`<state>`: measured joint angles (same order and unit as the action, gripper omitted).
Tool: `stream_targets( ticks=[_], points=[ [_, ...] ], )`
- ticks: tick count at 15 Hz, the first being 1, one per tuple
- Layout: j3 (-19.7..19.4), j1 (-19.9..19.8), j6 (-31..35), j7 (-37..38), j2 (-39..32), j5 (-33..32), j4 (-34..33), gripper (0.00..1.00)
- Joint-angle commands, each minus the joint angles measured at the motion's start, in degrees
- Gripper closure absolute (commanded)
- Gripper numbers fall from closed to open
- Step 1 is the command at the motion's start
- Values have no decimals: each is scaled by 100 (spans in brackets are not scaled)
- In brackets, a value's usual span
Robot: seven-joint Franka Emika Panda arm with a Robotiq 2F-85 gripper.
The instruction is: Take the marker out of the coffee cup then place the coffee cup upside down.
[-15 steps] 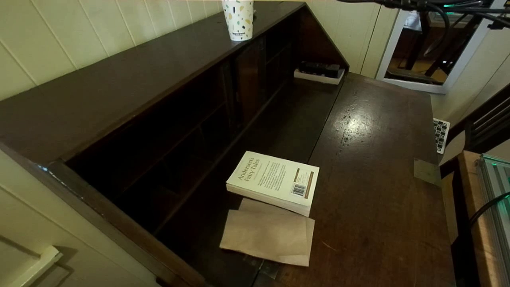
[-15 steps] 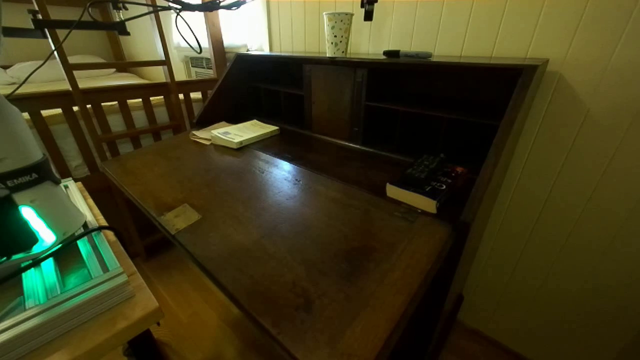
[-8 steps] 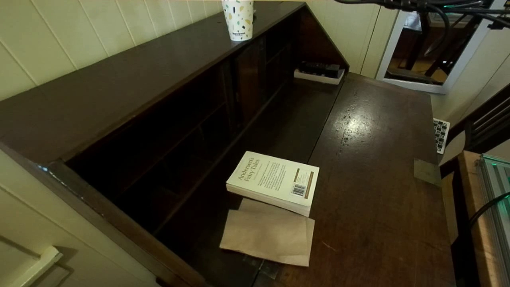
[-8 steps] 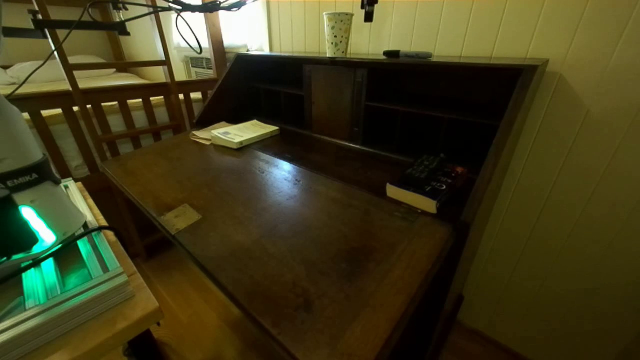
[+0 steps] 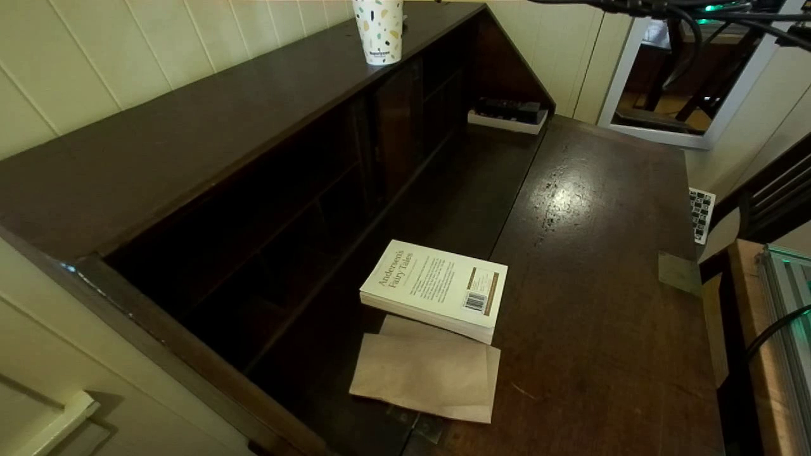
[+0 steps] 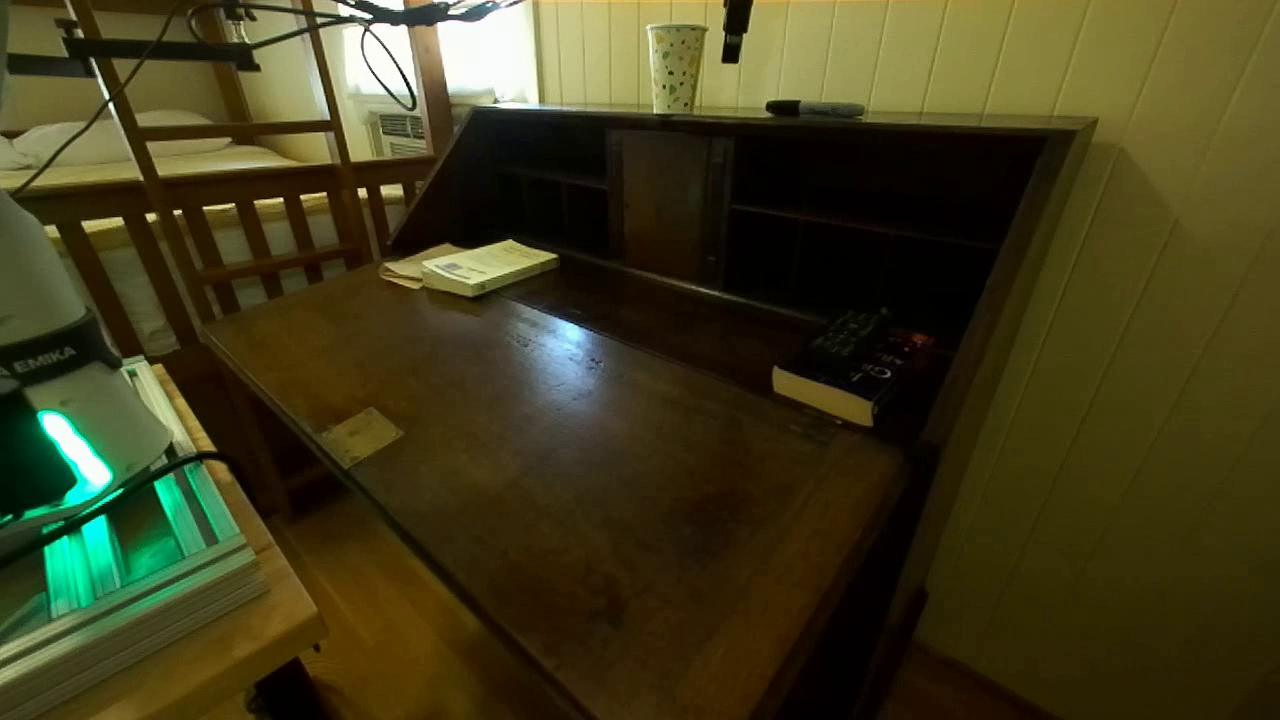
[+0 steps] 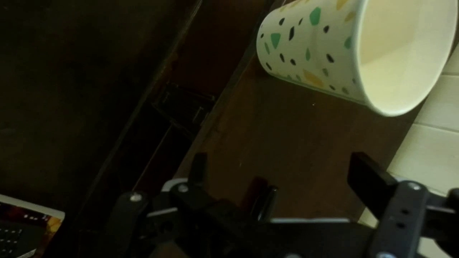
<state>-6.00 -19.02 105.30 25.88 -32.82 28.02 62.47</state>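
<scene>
The white coffee cup (image 6: pixel 677 68), speckled with coloured flecks, stands upright on the desk's top ledge; an exterior view cuts off the rim of the coffee cup (image 5: pixel 380 35). In the wrist view the inside of the coffee cup (image 7: pixel 312 46) looks bare where visible. The dark marker (image 6: pixel 815 108) lies flat on the same ledge, apart from the cup; only one end of the marker (image 7: pixel 267 202) shows past the gripper's body. My gripper (image 7: pixel 279 163) is open, nothing between its fingers. Its dark finger (image 6: pixel 735 35) hangs above the ledge, between cup and marker in that exterior view.
A pale book (image 5: pixel 437 288) and brown paper (image 5: pixel 424 377) lie on the desk surface. A thick dark book (image 6: pixel 850 365) rests at the desk's opposite end. Panelled wall (image 6: pixel 900 60) rises right behind the ledge. Cables (image 5: pixel 665 9) of the arm hang overhead.
The gripper's finger has come down a little in an exterior view, and the arm's cables have shifted. Cup, marker and books stay where they were.
</scene>
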Motion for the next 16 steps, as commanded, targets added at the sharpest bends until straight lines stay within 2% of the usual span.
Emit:
stream_targets(
  ticks=[1,6,12,16],
  points=[
    [127,-189,-281,196,-284,386,-471,0],
    [207,-316,-878,343,-560,626,-882,0],
    [236,-368,-1734,686,-1109,629,-1717,0],
    [285,-345,-1828,1266,-1323,614,-1979,0]
  ],
)
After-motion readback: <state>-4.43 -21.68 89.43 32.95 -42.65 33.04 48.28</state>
